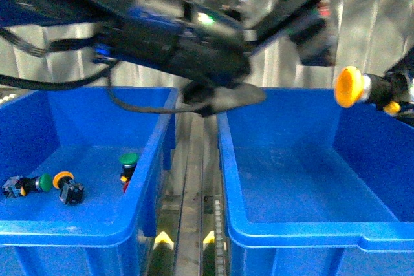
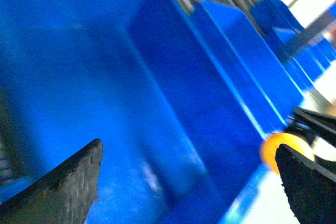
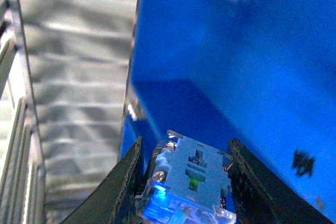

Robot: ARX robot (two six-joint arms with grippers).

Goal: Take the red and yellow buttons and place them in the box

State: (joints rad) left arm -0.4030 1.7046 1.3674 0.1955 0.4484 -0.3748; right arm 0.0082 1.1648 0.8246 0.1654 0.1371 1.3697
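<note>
- Right gripper (image 3: 181,182): two dark fingers (image 3: 118,190) clamped on the pale translucent body of a yellow-capped push-button switch (image 1: 350,86). In the front view it enters from the right edge, and the round yellow cap points left, held in the air above the right-hand crate.
- Held switch, right wrist view: its blocky rear housing (image 3: 189,177) sits between the two fingers, with blue crate wall beyond it.
- Left gripper (image 2: 184,182): jaws spread wide, nothing between its black, rough-surfaced fingers (image 2: 63,182). The yellow cap (image 2: 278,148) shows blurred beside one fingertip, apart from it.
- Left arm (image 1: 168,37): bulky black and blue body, motion-blurred, crossing the upper front view above the gap between the two crates.
- Large bright-blue plastic box on the right (image 1: 291,234): deep, thick rolled rim, visible floor bare.
- Second bright-blue plastic crate on the left (image 1: 77,227): holds loose switches on its floor.
- Contents of the left crate: a yellow-capped button on a black body (image 1: 68,185); just beside it a green-capped button lying down (image 1: 32,184); nearer the inner wall an upright green-capped button (image 1: 128,163) with a trace of red at its base, too small to identify.
- Metal rail (image 1: 191,224): runs between the two crates.
</note>
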